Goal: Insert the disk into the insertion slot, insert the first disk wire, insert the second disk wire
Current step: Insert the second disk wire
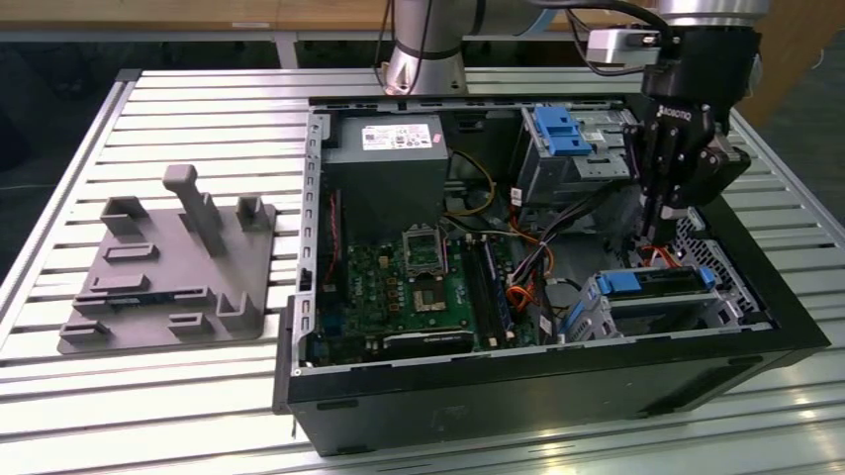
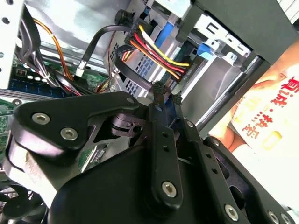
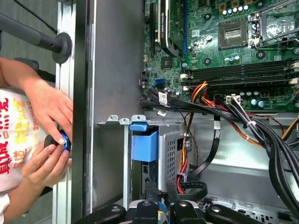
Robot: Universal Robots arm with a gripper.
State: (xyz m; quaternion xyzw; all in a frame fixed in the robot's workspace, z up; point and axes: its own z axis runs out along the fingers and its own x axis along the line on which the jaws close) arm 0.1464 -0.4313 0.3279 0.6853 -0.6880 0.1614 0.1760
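Note:
The disk (image 1: 656, 281), silver in its blue carrier (image 1: 618, 285), lies inside the insertion slot (image 1: 667, 315), the low silver cage at the case's front on the exterior view's right. My gripper (image 1: 656, 237) hangs tilted just behind the disk's cage. In the second wrist view my gripper (image 2: 167, 92) is closed to a narrow gap at the black plug of the disk wire (image 2: 161, 53), a red, yellow, orange and black bundle. In the first wrist view the blue carrier tab (image 3: 144, 144) sits just beyond my gripper (image 3: 160, 192), and the same disk wire (image 3: 181, 170) runs down beside it.
The taller cage with a blue latch (image 1: 561, 129) stands behind the slot. The power supply (image 1: 390, 148) and motherboard (image 1: 422, 287) take up the rest of the case. Loose cables (image 3: 261, 135) cross beside the slot. A grey fixture (image 1: 172, 267) lies outside. A person's hands (image 3: 46, 135) hold a small device.

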